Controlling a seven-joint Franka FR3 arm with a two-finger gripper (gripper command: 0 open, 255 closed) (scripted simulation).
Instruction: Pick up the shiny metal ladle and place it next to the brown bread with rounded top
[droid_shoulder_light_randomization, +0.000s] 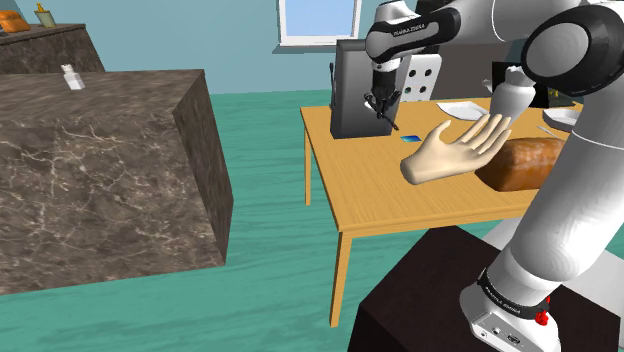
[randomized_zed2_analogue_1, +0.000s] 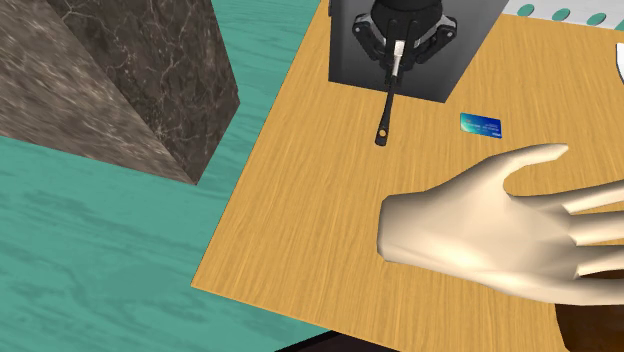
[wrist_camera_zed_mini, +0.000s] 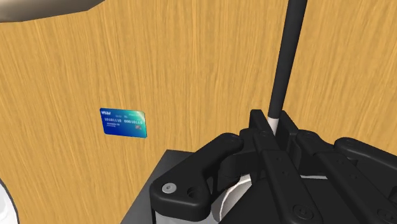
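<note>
Rising from the shoulder view's lower right as a white Franka arm (droid_shoulder_light_randomization: 548, 215) and bending at a large dark joint (droid_shoulder_light_randomization: 572, 45) near the top right corner. Stretching the forearm level toward the shoulder view's left, then turning the wrist (droid_shoulder_light_randomization: 405, 35) to point down. Hanging the all-black gripper (droid_shoulder_light_randomization: 382, 104) straight below the wrist, seen nearly from overhead in the second exterior view (randomized_zed2_analogue_1: 399, 48). Pressing both black fingers (wrist_camera_zed_mini: 257, 122) together on the pale metal shaft of the ladle (randomized_zed2_analogue_1: 388, 100), clasping it close to the fingertips in the wrist view (wrist_camera_zed_mini: 275, 121).
</note>
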